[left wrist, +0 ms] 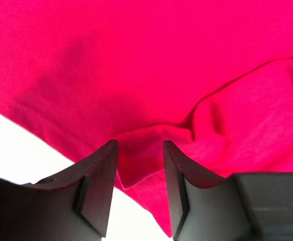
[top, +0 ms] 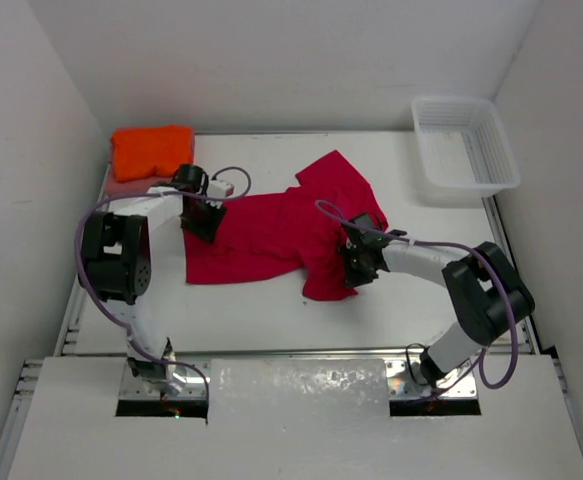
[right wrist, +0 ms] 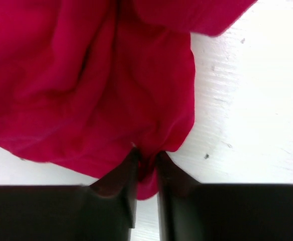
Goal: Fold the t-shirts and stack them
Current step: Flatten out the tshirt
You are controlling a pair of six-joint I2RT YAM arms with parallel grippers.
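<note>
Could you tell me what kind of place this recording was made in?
Probably a lab test cell for robot work: plain white walls enclose a white table, which holds a crimson cloth t-shirt, a folded orange t-shirt and a white mesh basket.

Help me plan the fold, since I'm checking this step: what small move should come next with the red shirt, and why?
Probably finish closing the left gripper, then lift both edges together. The right gripper already pinches a bunch of the red t-shirt, while the left fingers still straddle a fold with gaps showing. The shirt lies crumpled, so lifting from one side would likely skew it.

Two white arms, black joints, purple cables, seemingly matte black hands
</note>
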